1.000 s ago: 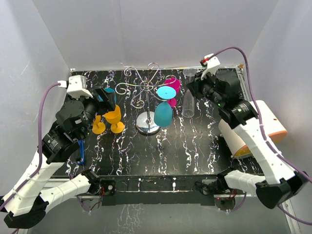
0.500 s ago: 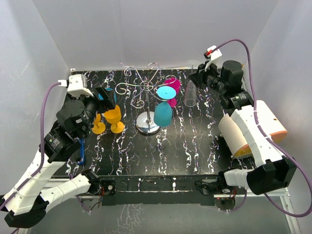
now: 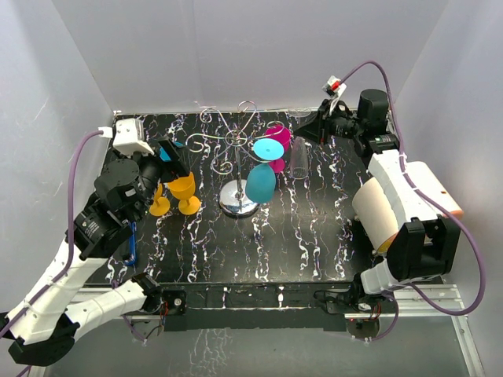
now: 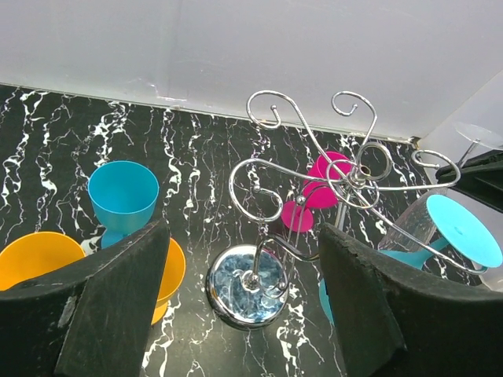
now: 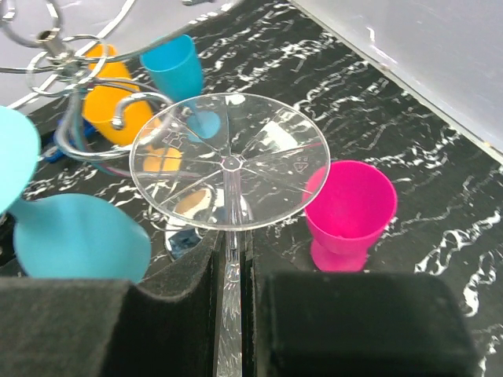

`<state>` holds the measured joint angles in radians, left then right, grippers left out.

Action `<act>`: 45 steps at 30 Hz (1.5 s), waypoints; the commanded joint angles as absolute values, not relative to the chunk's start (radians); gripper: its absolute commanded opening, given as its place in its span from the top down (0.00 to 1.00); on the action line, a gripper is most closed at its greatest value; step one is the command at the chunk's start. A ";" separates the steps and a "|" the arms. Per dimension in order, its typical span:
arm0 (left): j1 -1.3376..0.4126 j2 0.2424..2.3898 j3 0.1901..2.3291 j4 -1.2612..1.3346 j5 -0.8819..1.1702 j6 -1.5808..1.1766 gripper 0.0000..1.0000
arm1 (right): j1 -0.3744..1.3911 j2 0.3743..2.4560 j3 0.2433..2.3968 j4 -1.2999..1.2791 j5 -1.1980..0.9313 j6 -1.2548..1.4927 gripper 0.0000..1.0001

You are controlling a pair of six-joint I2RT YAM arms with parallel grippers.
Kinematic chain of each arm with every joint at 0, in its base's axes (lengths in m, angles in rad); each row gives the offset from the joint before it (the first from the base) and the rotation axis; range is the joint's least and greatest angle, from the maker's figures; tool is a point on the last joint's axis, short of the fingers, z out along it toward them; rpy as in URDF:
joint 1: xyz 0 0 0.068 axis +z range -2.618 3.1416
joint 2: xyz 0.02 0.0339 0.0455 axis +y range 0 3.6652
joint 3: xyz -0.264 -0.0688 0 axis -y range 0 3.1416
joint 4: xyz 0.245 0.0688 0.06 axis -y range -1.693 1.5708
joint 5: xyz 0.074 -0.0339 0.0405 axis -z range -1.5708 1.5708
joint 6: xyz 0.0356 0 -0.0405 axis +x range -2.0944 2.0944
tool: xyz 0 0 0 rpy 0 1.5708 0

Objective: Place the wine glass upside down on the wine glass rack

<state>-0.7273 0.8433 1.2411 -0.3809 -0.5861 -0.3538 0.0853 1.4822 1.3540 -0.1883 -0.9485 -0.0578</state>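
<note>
The wine glass rack (image 3: 236, 145) is a silver wire stand on a chrome dome base (image 3: 238, 201) at mid-table; it also shows in the left wrist view (image 4: 245, 284). A teal glass (image 3: 262, 179) hangs upside down on it. My right gripper (image 3: 316, 126) is shut on the stem (image 5: 233, 259) of a clear wine glass (image 3: 299, 159). The glass is upside down, foot (image 5: 229, 161) up, just right of the rack's arms (image 5: 75, 75). My left gripper (image 4: 244, 314) is open and empty, left of the rack.
Two orange glasses (image 3: 182, 188) and a blue glass (image 4: 122, 192) stand left of the rack. A magenta glass (image 5: 350, 212) stands upright behind the rack's right side. A white and orange cylinder (image 3: 393, 212) lies at the table's right edge.
My right gripper has moved back and left with the clear glass, bringing it closer to the rack's right arms. The left arm has barely moved.
</note>
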 commanded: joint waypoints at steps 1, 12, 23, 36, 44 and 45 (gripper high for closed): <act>-0.723 0.839 1.265 -0.371 -0.570 -0.365 0.25 | 0.090 1.487 1.415 -0.072 -1.088 -0.020 1.00; -0.721 0.865 1.271 -0.356 -0.557 -0.364 0.24 | 0.136 1.590 1.437 0.123 -1.053 0.110 1.00; -0.722 0.864 1.264 -0.370 -0.553 -0.376 0.24 | 0.179 1.667 1.492 0.137 -1.106 0.123 1.00; -0.722 0.874 1.259 -0.372 -0.540 -0.382 0.24 | 0.221 1.677 1.470 0.113 -1.136 0.091 1.00; -0.722 0.892 1.269 -0.376 -0.521 -0.379 0.23 | 0.221 1.684 1.459 0.112 -1.208 0.080 1.00; -0.722 0.895 1.279 -0.376 -0.512 -0.372 0.23 | 0.221 1.688 1.465 0.110 -1.220 0.081 1.00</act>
